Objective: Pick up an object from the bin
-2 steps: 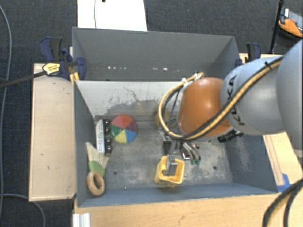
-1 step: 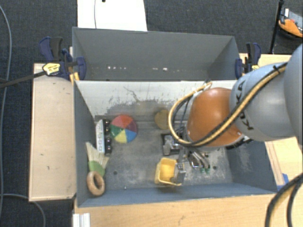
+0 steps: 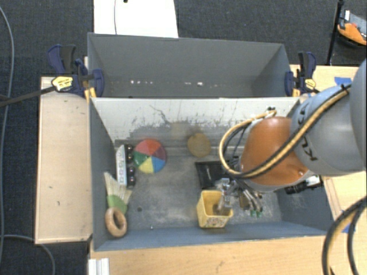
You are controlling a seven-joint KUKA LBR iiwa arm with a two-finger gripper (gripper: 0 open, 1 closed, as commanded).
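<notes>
My gripper reaches down from under the orange wrist cover at the front right of the bin. It sits at the right rim of a small yellow open box, which rests on the bin floor by the front wall. Its metal tip overlaps the box's inner right side; whether it touches the box is hidden. A flat black piece lies just behind the box, partly under the arm's cables. Further back rests a dull tan ball.
On the left side lie a ball with red, yellow, green and blue segments, a black and white oblong item, a white and green shuttlecock-like thing and a wooden ring. The arm covers the bin's right part.
</notes>
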